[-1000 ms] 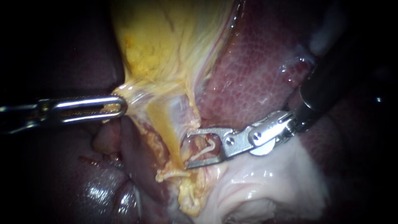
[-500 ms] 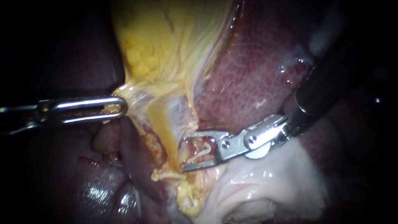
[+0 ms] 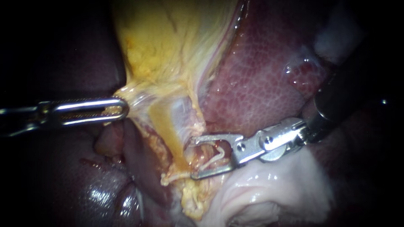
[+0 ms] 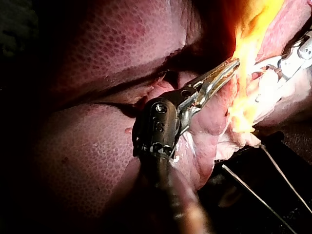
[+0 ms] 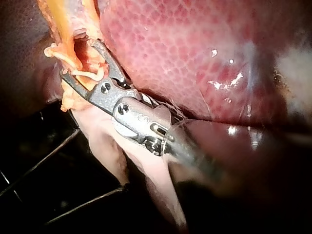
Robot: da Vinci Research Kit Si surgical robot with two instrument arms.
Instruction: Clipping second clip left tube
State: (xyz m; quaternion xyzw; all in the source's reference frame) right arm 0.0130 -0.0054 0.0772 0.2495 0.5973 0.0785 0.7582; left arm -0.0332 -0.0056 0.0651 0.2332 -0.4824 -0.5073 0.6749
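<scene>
Clip (image 3: pixel 213 155), thin and pale, lies at lower centre between the open jaws of the right instrument (image 3: pixel 193 159); the left instrument (image 3: pixel 121 108) clamps the gallbladder (image 3: pixel 168 50) at centre left.

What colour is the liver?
Reddish pink liver with a fine netlike pattern, clearest in the right wrist view.

Left instrument (image 3: pixel 120 108) clamped, right instrument (image 3: pixel 193 158) spread open
</scene>
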